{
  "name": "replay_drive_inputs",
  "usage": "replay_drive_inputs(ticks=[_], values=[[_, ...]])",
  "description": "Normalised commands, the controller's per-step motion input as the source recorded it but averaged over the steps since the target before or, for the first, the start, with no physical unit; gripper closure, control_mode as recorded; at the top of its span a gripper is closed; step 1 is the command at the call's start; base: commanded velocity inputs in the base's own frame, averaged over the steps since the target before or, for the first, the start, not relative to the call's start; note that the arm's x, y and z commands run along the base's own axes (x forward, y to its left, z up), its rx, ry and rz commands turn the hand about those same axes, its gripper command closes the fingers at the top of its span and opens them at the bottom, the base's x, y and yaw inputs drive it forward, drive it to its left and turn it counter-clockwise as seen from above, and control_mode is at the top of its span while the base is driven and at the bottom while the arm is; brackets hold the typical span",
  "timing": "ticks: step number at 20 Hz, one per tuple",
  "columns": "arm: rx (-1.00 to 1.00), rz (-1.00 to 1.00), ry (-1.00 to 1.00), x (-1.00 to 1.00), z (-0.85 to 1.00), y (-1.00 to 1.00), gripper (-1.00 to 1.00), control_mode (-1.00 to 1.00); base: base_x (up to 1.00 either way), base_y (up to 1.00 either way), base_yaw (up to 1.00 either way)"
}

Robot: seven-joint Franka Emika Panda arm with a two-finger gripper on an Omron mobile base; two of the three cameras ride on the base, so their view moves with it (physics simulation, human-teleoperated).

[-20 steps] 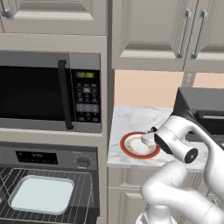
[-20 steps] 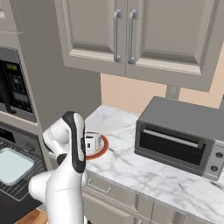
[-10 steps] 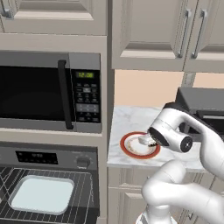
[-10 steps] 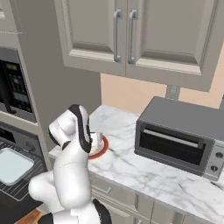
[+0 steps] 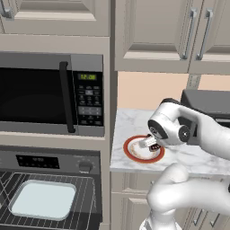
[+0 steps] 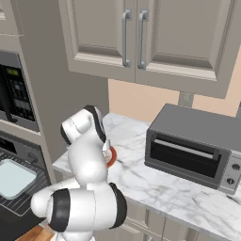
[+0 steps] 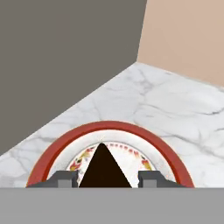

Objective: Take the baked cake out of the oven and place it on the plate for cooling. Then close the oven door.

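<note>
The baked cake [image 7: 105, 168] is held between the fingers [image 7: 64, 178] just over the plate [image 7: 65, 142]; release is judged next, then the oven door is closed.

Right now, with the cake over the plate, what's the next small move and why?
Probably lower a little and open the claw: the cake sits between its fingers, above the middle of the plate. The oven door is not yet closed.

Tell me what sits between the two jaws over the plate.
In the hand view, the baked cake, a dark wedge, sits between the jaws of the gripper, directly over the plate.
</note>
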Motion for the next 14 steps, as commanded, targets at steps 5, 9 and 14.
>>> replay_drive_inputs(ticks=[5,9,14], values=[[0.0,0.08,0.14,0.25,-0.33,0.0,1.0,-1.0,0.0,0.0,0.0],[-0.03,0.07,0.12,0.34,-0.32,0.0,1.0,-1.0,0.0,0.0,0.0],[-0.04,0.08,0.09,0.38,-0.4,0.0,1.0,-1.0,0.0,0.0,0.0]])
